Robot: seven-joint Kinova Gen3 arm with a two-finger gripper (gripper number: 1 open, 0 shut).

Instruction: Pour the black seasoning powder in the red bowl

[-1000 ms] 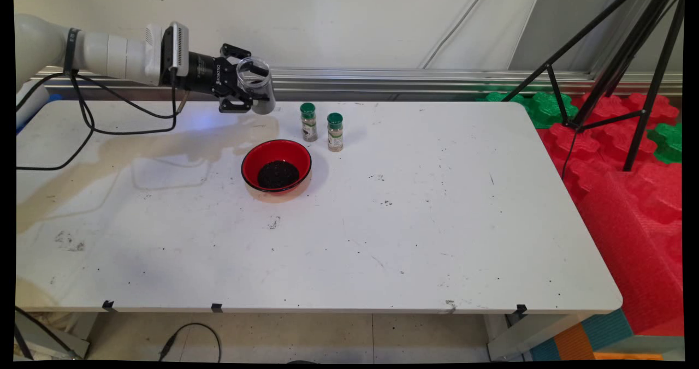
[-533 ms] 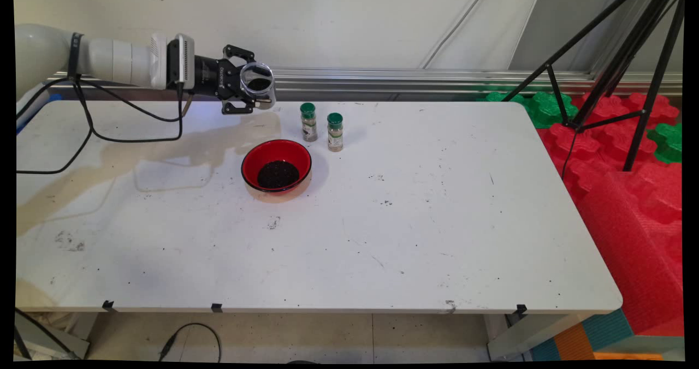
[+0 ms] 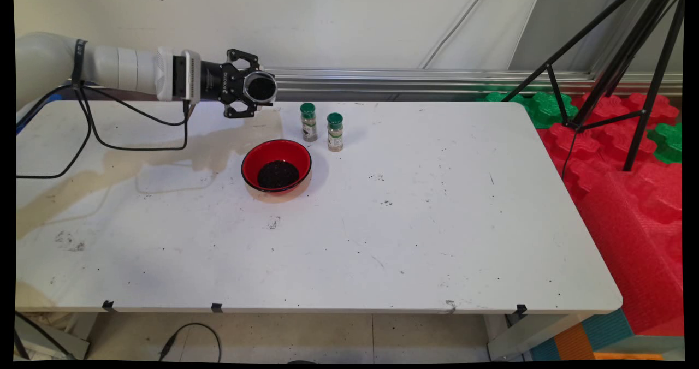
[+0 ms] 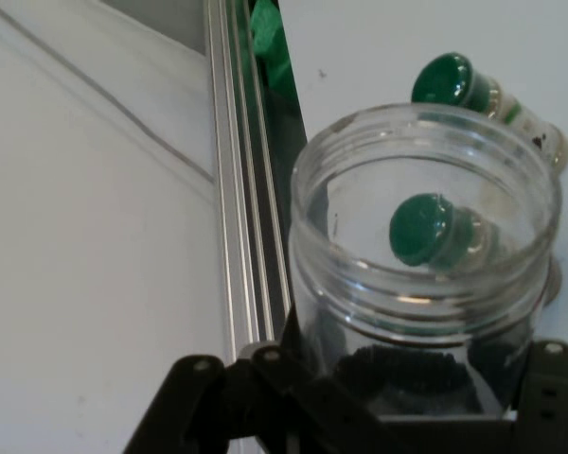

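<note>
I see the end effector (image 3: 256, 88) clamped on a clear jar (image 4: 424, 255), above the bench (image 3: 382, 221), near the red bowl (image 3: 276, 166).

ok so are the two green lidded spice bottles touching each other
Apart. In the main view a strip of white table shows between the left spice bottle and the right spice bottle.
</note>
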